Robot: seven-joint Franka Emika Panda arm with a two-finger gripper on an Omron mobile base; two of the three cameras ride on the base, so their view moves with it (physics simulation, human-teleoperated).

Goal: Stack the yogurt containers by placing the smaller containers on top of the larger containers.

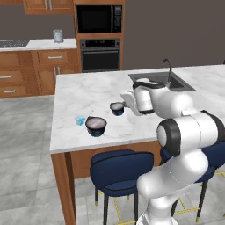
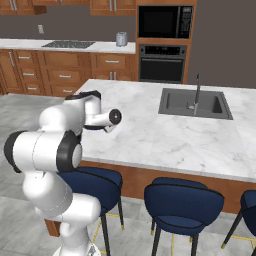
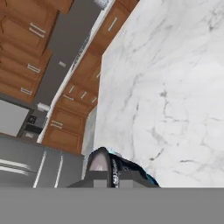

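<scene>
The two-finger claw (image 1: 123,103) is clamped on the small dark pale-lined tub (image 1: 117,108), beside the wide dark tub (image 1: 96,126).

A white marble island counter (image 1: 88,92) on a wooden base carries the things. Near its front left edge stands the wide dark tub (image 1: 96,126), upright, pale inside. Just beside it, toward the counter's left edge, sits the tiny light-blue cup (image 1: 79,120), apart from the tub. Farther back and to the right, the small dark tub (image 1: 117,108) is held in the claw above the marble, well apart from the wide one. A sink (image 1: 169,81) with a dark tap (image 1: 168,66) is set into the far right part of the counter. In the hand view, the small dark tub's rim (image 3: 109,168) shows low against the marble.
</scene>
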